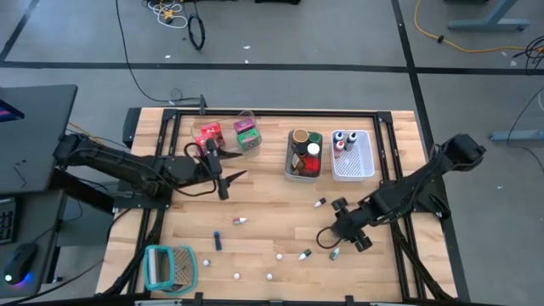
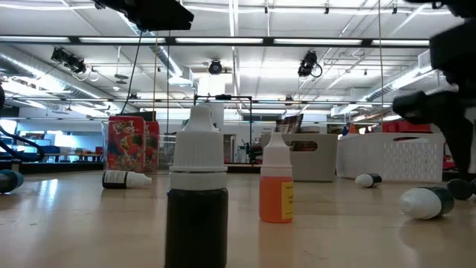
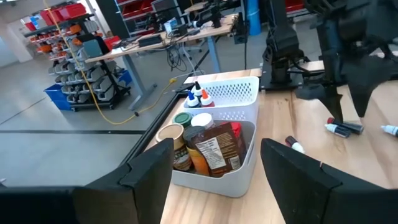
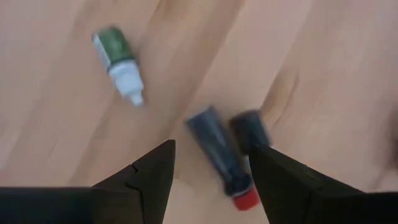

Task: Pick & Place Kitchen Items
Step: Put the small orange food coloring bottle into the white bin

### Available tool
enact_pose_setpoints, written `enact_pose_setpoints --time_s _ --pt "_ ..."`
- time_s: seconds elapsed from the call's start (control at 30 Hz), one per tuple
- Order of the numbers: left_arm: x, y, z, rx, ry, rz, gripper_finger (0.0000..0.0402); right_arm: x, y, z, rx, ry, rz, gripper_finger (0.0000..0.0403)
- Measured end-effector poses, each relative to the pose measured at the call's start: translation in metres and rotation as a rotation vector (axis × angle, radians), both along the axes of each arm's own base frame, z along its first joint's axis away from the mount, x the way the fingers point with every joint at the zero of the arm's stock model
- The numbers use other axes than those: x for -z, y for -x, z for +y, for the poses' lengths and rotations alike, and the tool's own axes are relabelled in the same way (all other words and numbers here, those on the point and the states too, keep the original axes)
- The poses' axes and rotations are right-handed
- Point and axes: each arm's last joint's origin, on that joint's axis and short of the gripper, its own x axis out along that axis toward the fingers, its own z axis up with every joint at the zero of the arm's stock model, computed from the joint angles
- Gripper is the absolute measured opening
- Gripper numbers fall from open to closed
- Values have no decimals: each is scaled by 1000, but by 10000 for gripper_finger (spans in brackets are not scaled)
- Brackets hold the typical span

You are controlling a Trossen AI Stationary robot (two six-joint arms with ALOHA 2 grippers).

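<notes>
Wooden table [image 1: 272, 225], scattered small bottles [image 1: 240, 221]

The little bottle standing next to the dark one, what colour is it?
Orange, with a white cap. The little bottle shows best in the low view.

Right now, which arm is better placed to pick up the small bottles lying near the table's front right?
Right. Its open pincer hangs just over a dark red-tipped bottle, a green bottle beside it. The left pincer is empty, far off by the packets.
</notes>
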Motion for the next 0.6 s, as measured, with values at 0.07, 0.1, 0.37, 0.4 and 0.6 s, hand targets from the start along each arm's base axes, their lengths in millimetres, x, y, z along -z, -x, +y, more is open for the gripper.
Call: enact_pose_setpoints --time_s 0.07,0.1,0.37,0.4,0.6 --pt "0 0 1 -5 -1 3 251 7 1 0 2 1 34 214" --pt "0 0 2 -6 -5 5 251 10 0 1 -10 2 48 212" --pt "0 0 4 -9 -47 23 251 28 -7 3 -128 107 57 166" --pt "0 0 4 -10 -48 23 251 29 -7 3 -129 107 62 157" --pt "0 0 4 -8 -64 30 251 26 -10 3 130 21 52 98"
